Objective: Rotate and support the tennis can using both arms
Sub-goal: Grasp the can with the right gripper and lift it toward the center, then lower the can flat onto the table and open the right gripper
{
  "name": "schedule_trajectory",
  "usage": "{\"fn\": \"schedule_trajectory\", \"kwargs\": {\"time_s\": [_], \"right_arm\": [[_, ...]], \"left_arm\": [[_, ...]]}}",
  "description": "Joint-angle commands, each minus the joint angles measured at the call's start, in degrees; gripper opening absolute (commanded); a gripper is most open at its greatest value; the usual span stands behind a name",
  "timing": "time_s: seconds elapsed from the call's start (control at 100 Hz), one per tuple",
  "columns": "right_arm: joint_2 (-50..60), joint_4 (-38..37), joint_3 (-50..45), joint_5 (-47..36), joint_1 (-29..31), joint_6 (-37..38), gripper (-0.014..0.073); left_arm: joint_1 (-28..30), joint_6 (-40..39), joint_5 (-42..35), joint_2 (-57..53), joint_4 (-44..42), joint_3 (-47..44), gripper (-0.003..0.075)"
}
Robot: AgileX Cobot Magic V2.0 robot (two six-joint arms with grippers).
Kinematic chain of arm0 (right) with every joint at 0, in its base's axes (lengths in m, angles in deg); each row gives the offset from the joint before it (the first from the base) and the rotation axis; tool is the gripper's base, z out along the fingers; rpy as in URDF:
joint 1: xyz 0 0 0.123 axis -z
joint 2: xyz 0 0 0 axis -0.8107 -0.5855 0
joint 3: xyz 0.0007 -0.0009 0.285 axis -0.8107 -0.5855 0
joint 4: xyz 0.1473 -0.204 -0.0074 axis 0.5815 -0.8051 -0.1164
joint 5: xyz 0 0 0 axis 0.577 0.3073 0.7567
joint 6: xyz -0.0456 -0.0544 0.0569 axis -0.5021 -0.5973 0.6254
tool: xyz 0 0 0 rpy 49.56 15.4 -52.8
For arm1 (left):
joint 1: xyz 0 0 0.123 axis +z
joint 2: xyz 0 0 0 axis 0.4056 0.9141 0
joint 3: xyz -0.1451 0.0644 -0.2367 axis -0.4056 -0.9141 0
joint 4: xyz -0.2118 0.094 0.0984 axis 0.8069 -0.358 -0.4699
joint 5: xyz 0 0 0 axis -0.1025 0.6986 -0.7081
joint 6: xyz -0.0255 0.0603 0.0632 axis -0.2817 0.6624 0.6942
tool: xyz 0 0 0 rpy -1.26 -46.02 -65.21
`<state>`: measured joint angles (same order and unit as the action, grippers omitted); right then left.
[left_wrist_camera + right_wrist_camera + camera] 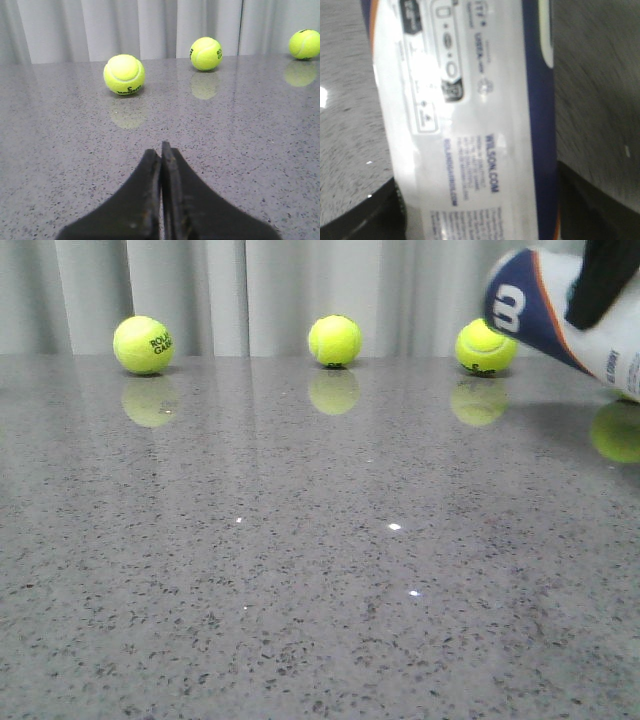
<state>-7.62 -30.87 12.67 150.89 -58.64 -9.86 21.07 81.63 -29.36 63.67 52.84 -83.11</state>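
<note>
At far right, tennis can (pixel 570 325) held tilted off the table (pixel 300 590) by right gripper (pixel 603 282), fingers clasping its body. Left gripper (pixel 161 155) pinched together, empty, well apart. Risk: one-sided hold may let can slip while turning.

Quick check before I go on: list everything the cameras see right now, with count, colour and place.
Balls: five, yellow-green, in a row along the table's far edge; the one at front view's right edge is only partly seen under the can.
Can: one, white with navy end, tilted, off the table at far right.
Table: one, grey speckled.
Curtain: pale grey, behind.
Left fingers: black, shut, empty, low over the table.
Right gripper: black, around the can.
</note>
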Motion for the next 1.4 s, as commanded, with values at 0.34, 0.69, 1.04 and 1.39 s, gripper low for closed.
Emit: {"fn": "schedule_trajectory", "kwargs": {"time_s": [0.34, 0.69, 1.04, 1.39], "right_arm": [[-0.9, 1.1, 4.9, -4.3, -17.1, -44.0, 0.0267], [-7.8, 1.1, 4.9, -9.4, -20.1, -46.0, 0.0267], [-8.7, 1.0, 4.9, -9.4, -20.2, -46.1, 0.0674], [-8.6, 0.7, 8.4, -7.0, -20.2, -46.4, 0.0636]], "left_arm": [[0.1, 0.0, -4.6, -2.0, 0.5, -2.5, -0.0018], [0.1, 0.0, -4.6, -2.0, 0.5, -2.5, -0.0018], [0.1, 0.0, -4.6, -2.0, 0.5, -2.5, -0.0018], [0.1, 0.0, -4.6, -2.0, 0.5, -2.5, -0.0018]]}}
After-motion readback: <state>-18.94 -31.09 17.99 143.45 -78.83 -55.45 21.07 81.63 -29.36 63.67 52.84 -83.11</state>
